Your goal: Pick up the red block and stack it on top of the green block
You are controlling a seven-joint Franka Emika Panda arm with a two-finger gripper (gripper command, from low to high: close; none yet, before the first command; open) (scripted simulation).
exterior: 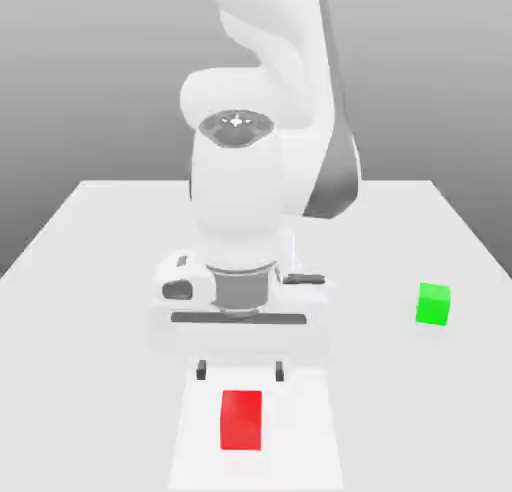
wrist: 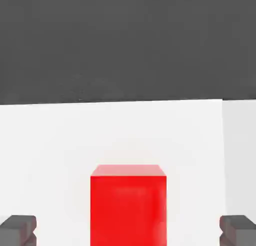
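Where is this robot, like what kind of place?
Probably a pretend robot lab made on a computer: there's a big white robot arm, a plain pale table and a smooth red block.

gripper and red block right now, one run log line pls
gripper: open | red block: on table, not held | green block: on table, toward exterior view's right | stack: not made

Counter (exterior: pixel 90 380): one, pale, smooth-topped, running back to a straight far edge. Brighter white rectangular patch on its near part. Directly upon it: one red block (exterior: pixel 241 420), on the bright patch; one green block (exterior: pixel 433 304), toward the exterior view's right, well apart from the red, farther back.
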